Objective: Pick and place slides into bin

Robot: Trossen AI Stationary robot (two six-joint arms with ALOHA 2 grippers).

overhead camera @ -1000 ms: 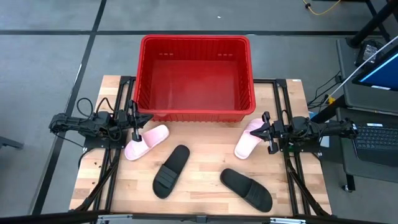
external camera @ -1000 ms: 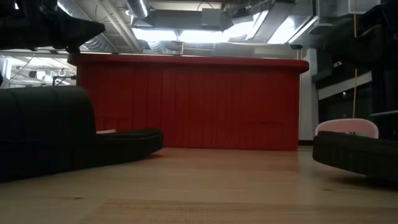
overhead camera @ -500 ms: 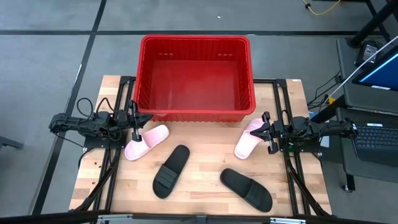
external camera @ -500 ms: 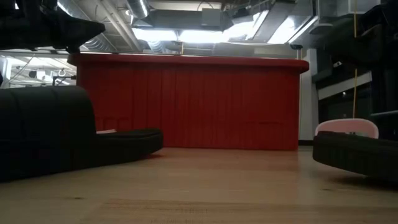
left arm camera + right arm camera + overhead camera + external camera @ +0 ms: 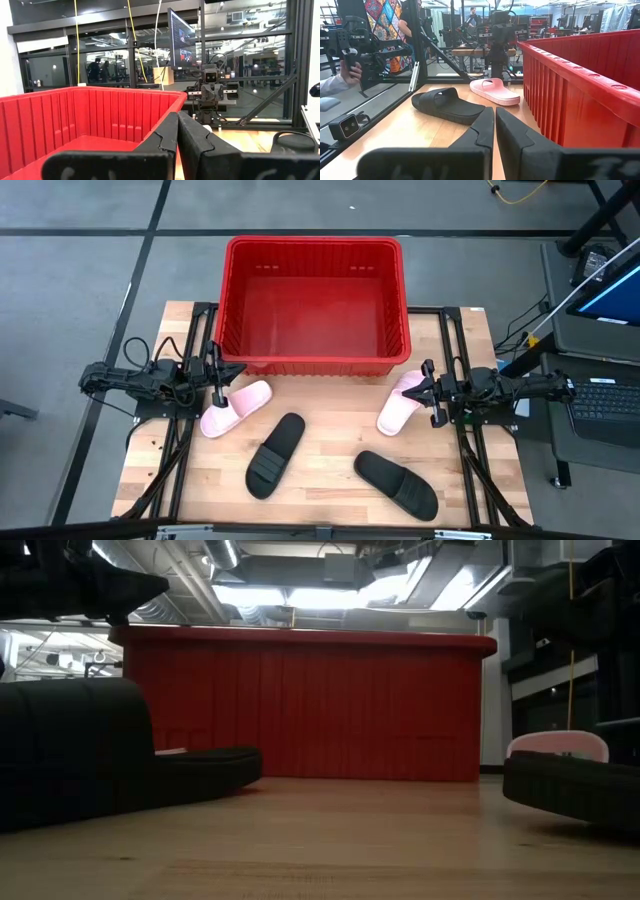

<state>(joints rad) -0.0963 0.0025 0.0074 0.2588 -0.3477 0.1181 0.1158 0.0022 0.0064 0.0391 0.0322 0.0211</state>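
Note:
The red bin [image 5: 312, 305] stands at the table's far middle. Two pale pink slides lie flat on their soles just near of it, one at the left [image 5: 235, 408] and one at the right [image 5: 402, 402]. Two black slides lie nearer the front, one in the middle [image 5: 275, 455] and one to the right [image 5: 396, 483]. My left gripper [image 5: 236, 372] is shut and empty, level, by the bin's near left corner above the left pink slide's far end. My right gripper [image 5: 414, 387] is shut and empty, level, over the right pink slide's far end. Both pairs of fingertips meet in the left wrist view [image 5: 177, 116] and the right wrist view [image 5: 494, 111].
The bin's near wall [image 5: 300, 705] fills the middle of the low view, with black slides at the left [image 5: 80, 755] and right [image 5: 570, 790]. Dark frame rails run along the table's left and right sides. A person's hand [image 5: 342, 75] shows beyond the table's near edge.

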